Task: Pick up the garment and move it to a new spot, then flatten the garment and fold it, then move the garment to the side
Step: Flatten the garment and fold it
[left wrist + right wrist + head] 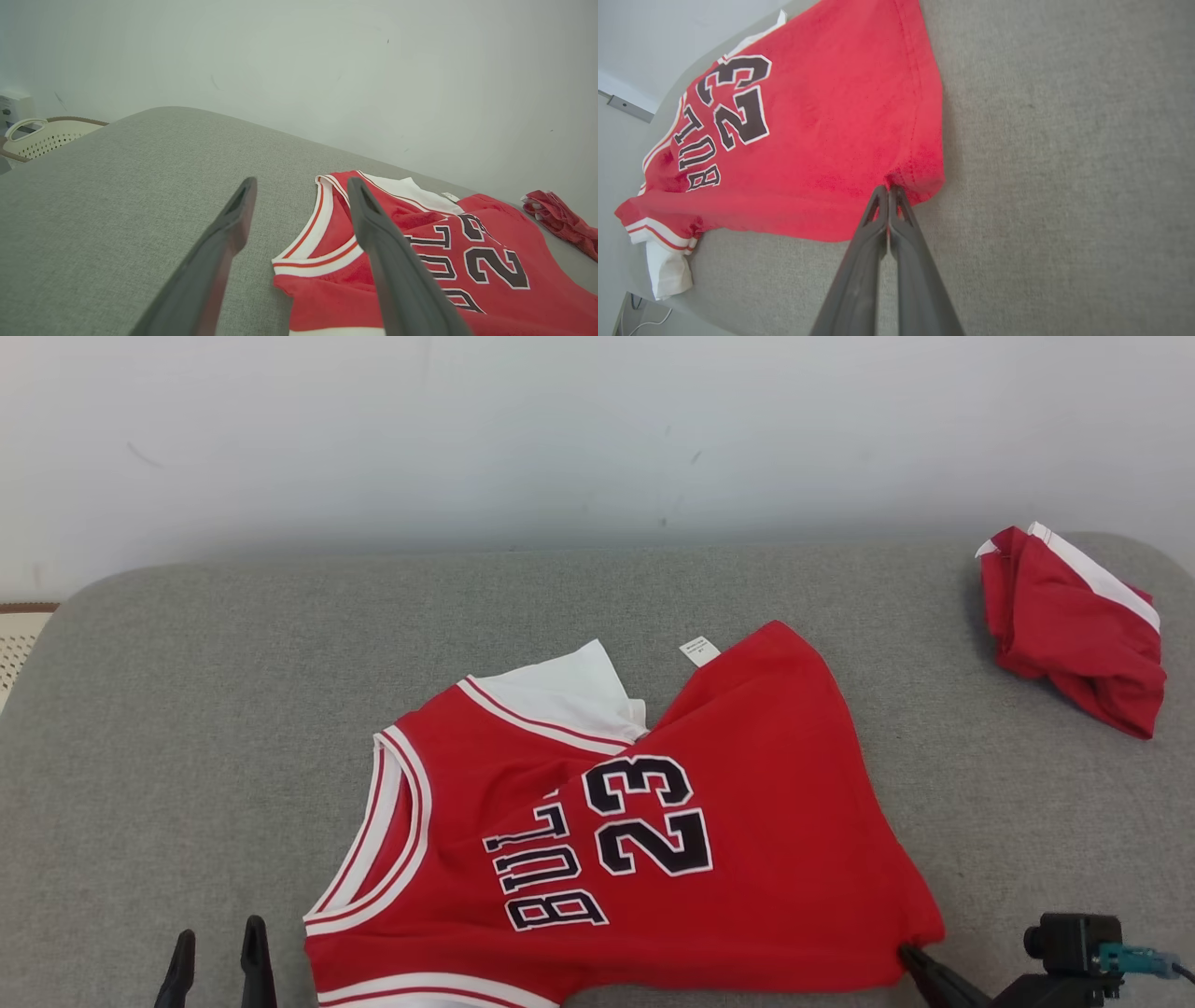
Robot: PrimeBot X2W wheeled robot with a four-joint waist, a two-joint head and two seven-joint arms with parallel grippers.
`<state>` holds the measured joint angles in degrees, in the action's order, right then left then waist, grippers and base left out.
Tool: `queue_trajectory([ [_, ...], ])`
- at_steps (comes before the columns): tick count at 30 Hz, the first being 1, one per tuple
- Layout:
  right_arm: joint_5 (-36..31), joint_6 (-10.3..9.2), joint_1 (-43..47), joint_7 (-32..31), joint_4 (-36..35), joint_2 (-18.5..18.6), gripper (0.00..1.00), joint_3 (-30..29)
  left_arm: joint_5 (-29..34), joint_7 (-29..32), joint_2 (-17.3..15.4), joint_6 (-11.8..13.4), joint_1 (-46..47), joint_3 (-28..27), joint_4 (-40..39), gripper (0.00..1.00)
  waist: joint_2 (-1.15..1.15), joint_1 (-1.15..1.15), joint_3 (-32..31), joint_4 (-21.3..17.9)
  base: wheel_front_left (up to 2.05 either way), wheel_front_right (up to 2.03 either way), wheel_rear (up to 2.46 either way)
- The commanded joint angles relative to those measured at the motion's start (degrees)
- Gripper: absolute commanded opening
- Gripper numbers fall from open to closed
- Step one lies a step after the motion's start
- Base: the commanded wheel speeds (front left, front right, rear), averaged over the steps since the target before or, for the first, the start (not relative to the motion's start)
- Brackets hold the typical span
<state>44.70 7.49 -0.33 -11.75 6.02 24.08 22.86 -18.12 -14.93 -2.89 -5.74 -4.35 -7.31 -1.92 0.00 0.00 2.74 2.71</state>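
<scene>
From the head, a red knit jersey (pixel 653 859) with white-and-red striped trim, a white inner panel and black numbers outlined in white lies mostly flat, wrinkled at the middle, on a grey woven-cloth tabletop (pixel 187 709) with rounded corners. Its long axis runs side to side, the armhole end toward the left claw (pixel 217 933) and the hem toward the right claw (pixel 907 952). The right claw is closed on the near hem corner. The left claw stands wide just beside the shoulder trim. A crumpled red and white cloth (pixel 1064 635) lies well beyond the right claw. From the left wrist, the left claw (pixel 301 184) is spread wide and holds nothing. The jersey (pixel 490 233) spreads to its right, the tabletop (pixel 117 210) to its left, with a pale perforated basket (pixel 42 137) far off. From the right wrist, the right claw (pixel 887 189) has its dark fingers pressed together on the bunched hem corner of the jersey (pixel 822 140), which stretches away up and left over the coarse tabletop (pixel 1064 163).
</scene>
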Motion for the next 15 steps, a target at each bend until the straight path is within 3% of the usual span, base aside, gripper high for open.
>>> queue_trajectory([
  [1, -0.2, 0.02, 1.63, -1.81, -0.78, -0.7, 0.1, -0.33, -0.08, -0.2, -0.02, 0.2, -0.47, 0.11, 0.04, 1.0, 0.0, 0.0, -0.07, 0.07, 0.0, 0.0, 0.0],
  [2, -0.77, 0.01, 2.01, -2.82, -1.92, -1.47, 0.48, -1.19, -0.08, -0.2, -0.02, 0.23, -0.44, 0.2, 0.1, 1.0, 0.0, 0.0, -0.13, 0.12, 0.0, 0.0, 0.0],
  [3, -1.5, 0.01, 2.45, -3.69, -2.76, -1.65, 1.0, -2.11, -0.17, -0.2, -0.04, 0.26, -0.43, 0.13, 0.07, 1.0, 0.0, 0.0, -0.19, 0.14, 0.0, 0.0, 0.0],
  [11, -5.78, 0.01, 4.52, -6.15, -11.07, -3.2, 1.0, -8.22, -0.31, -0.2, -0.02, 0.31, -0.73, -0.25, -0.27, 1.0, 0.0, 0.0, -0.42, 0.19, 0.0, 0.0, 0.0],
  [15, -10.32, 0.01, 3.23, -4.19, -12.74, -3.7, 1.0, -11.86, -0.39, -0.2, -0.02, 0.45, -0.85, -0.26, -0.48, 1.0, 0.0, 0.0, -0.4, 0.24, 0.0, 0.0, 0.0],
])
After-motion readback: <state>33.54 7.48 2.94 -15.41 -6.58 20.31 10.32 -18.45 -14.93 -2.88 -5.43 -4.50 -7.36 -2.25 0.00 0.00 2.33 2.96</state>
